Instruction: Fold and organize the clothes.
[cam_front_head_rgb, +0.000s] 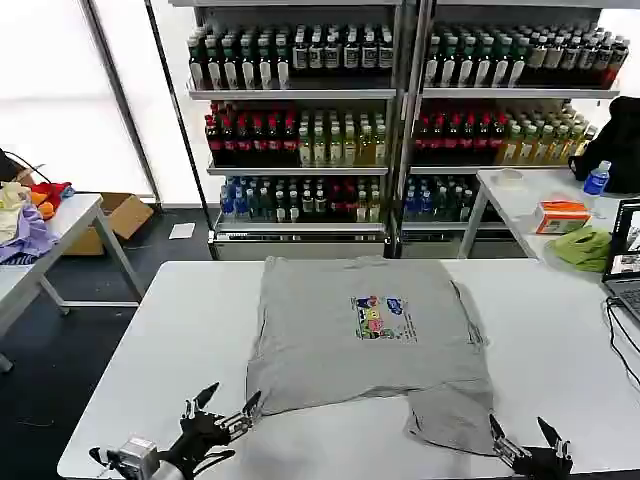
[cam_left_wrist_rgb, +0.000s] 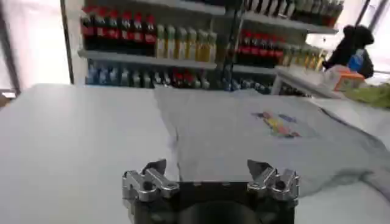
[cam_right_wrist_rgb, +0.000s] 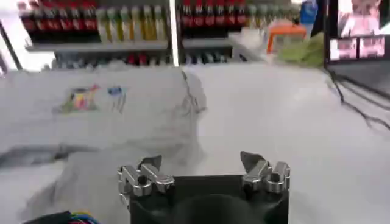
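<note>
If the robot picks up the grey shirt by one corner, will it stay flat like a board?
Probably not. The grey shirt lies limp with wrinkles and a folded-under part, so it should droop and hang. It looks thin, so likely light. Pushed, it would probably bunch up on the smooth white table rather than slide whole.

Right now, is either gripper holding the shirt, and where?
Nothing is held. The left gripper and right gripper are both open at the near edge of the grey shirt, off the cloth.

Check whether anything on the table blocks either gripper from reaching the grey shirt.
Nothing visible does. The left gripper and right gripper, both open, sit at the near edge of the grey shirt with only bare table between.
</note>
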